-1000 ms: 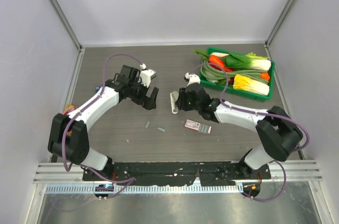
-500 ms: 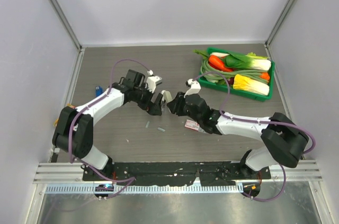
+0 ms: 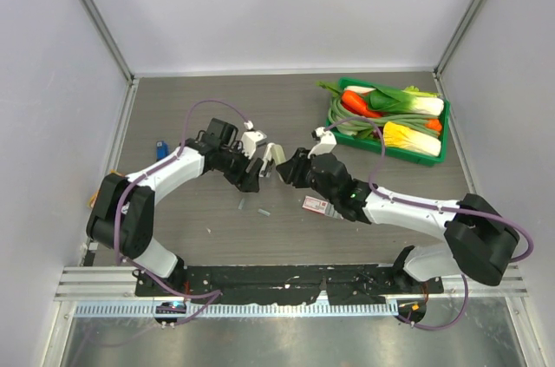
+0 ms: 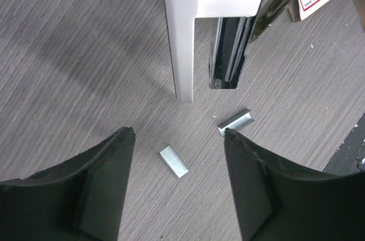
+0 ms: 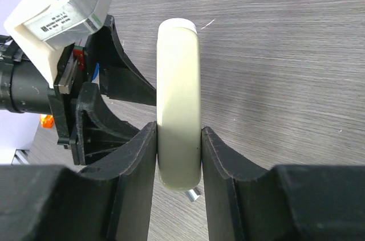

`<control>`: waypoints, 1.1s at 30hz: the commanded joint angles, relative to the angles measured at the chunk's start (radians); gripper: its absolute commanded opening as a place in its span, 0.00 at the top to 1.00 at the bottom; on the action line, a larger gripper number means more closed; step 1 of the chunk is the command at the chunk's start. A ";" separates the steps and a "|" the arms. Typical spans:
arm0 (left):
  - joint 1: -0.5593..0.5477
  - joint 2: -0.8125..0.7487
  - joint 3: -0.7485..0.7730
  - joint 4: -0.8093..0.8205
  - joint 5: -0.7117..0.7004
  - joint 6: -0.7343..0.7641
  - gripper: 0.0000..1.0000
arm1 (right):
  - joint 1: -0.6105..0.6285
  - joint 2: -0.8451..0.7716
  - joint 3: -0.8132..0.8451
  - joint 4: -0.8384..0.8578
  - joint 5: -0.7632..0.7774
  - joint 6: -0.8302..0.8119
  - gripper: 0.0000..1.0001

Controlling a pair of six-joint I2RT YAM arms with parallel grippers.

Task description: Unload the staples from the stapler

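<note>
The stapler [image 3: 271, 157] is cream-white here, not blue. My right gripper [image 3: 284, 166] is shut on its body and holds it above the table; in the right wrist view the stapler [image 5: 178, 93] is pinched between both fingers. In the left wrist view the stapler [image 4: 188, 30] hangs in front with its metal staple channel [image 4: 228, 53] open. Two short silver staples strips [image 4: 174, 161] [image 4: 235, 121] lie on the table below; they also show in the top view [image 3: 242, 205] [image 3: 263, 212]. My left gripper [image 4: 178, 135] is open and empty above them, right beside the stapler [image 3: 252, 172].
A flat white-and-red little box [image 3: 316, 206] lies under my right arm. A green tray [image 3: 438, 152] of vegetables stands at the back right. A small blue item [image 3: 160, 148] and an orange packet [image 3: 93, 200] lie by the left wall.
My right gripper has carried the stapler leftward and a little back, up to the left gripper. My left gripper has moved down to meet it.
</note>
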 commanded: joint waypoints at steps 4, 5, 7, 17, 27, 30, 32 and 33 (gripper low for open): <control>-0.006 -0.012 0.025 0.034 0.012 0.033 0.43 | 0.005 -0.054 -0.011 0.040 -0.026 0.023 0.99; -0.006 -0.007 0.027 0.034 0.016 0.034 0.44 | 0.005 -0.054 -0.009 0.042 -0.027 0.026 0.99; -0.006 -0.002 0.034 0.033 0.036 0.036 0.46 | 0.005 -0.057 -0.014 0.043 -0.030 0.031 0.99; -0.006 0.022 0.054 0.028 0.096 0.042 0.36 | 0.005 -0.030 -0.034 0.122 -0.101 0.103 0.99; -0.006 0.033 0.065 -0.010 0.114 0.105 0.81 | 0.006 0.007 -0.035 0.154 -0.148 0.126 0.99; -0.006 0.054 0.093 -0.050 0.116 0.129 1.00 | 0.006 0.028 -0.032 0.152 -0.174 0.127 0.99; -0.004 0.062 0.099 -0.061 0.108 0.139 1.00 | 0.006 0.038 -0.034 0.151 -0.194 0.130 0.99; -0.006 0.059 0.097 -0.061 0.105 0.143 1.00 | 0.008 0.044 -0.032 0.145 -0.198 0.131 0.99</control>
